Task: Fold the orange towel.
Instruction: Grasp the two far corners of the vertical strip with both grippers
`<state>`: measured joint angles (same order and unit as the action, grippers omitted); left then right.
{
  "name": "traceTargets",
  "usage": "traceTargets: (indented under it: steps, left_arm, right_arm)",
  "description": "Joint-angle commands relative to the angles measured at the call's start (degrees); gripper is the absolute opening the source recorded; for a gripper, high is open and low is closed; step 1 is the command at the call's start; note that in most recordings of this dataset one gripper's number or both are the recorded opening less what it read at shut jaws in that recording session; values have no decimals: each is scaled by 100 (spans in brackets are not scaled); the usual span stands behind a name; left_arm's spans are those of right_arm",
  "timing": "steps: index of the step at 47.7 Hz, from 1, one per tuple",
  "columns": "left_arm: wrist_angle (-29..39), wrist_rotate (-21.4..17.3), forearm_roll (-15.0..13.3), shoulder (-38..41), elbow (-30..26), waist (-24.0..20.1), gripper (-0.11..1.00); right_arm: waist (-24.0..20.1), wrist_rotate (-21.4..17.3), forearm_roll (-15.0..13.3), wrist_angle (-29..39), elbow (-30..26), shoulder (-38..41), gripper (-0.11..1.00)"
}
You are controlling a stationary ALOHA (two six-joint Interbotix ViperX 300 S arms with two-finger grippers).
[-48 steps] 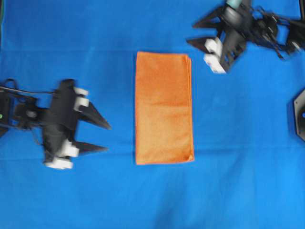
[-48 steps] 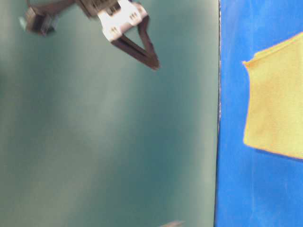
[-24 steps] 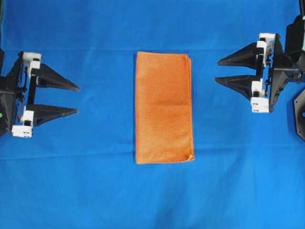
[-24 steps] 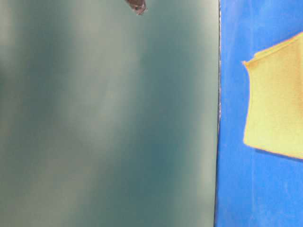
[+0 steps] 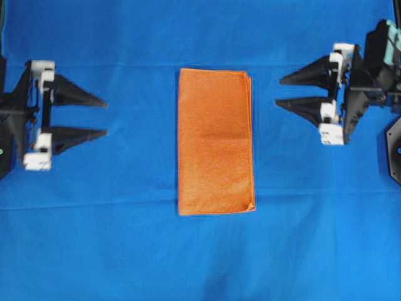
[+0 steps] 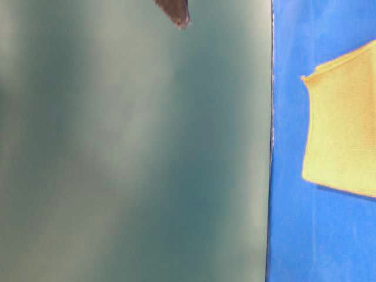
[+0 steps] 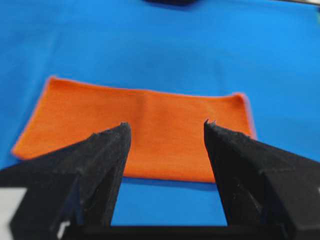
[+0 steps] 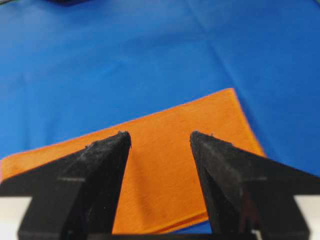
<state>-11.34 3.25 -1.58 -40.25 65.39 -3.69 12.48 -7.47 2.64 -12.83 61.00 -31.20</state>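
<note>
The orange towel [image 5: 215, 142] lies flat in the middle of the blue cloth, folded into a tall narrow rectangle with doubled edges along its right side. It also shows in the left wrist view as the orange towel [image 7: 140, 130], in the right wrist view as the orange towel [image 8: 165, 165], and at the right edge of the table-level view as the orange towel [image 6: 343, 129]. My left gripper [image 5: 105, 116] hangs open at the far left, clear of the towel. My right gripper [image 5: 277, 92] hangs open at the right, also clear. Nothing is between either pair of fingers.
A large blue cloth [image 5: 125, 251] covers the whole table. A black mount [image 5: 393, 150] sits at the right edge. A dark fingertip [image 6: 176, 12] shows at the top of the table-level view.
Both arms have pulled back from the towel and turned level, their fingers now pointing at it from each side. The towel has not moved.
</note>
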Motion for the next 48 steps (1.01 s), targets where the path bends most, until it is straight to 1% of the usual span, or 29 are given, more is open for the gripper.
traceTargets:
  steps: [1, 4, 9, 11, 17, 21, 29, 38, 43, 48]
  left_arm:
    - [-202, 18, 9, 264, -202, -272, 56]
    - [-299, 18, 9, 606, -316, -510, 58]
    - [-387, 18, 9, 1222, -589, -747, 64]
    - [-413, 18, 9, 1494, -703, -817, 68]
    - [-563, 18, 9, 2435, -1081, -1090, 84]
    - [-773, 18, 9, 3041, -1274, -1266, 90]
    - [-1292, 18, 9, 4254, -1705, -1573, 90]
    - [-1477, 18, 9, 5300, -2162, -1828, 90]
    - [-1477, 18, 9, 5643, -2347, -1978, 90]
    - [-1477, 18, 9, 5818, -2435, -2074, 90]
  right_arm:
    - [246, 9, 9, -44, -272, 237, 57]
    - [510, 9, 0, -35, -396, 554, 58]
    - [800, 53, -18, -35, -615, 1028, 58]
    - [896, 62, -18, -35, -686, 1239, 59]
    - [1143, 70, -26, -70, -844, 1872, 63]
    - [1239, 70, -26, -88, -914, 2250, 64]
    - [1345, 70, -26, -255, -1055, 3006, 64]
    - [1406, 70, 0, -475, -1204, 3630, 64]
    - [1406, 53, 0, -527, -1266, 3858, 64]
    - [1397, 44, 9, -527, -1301, 3990, 64]
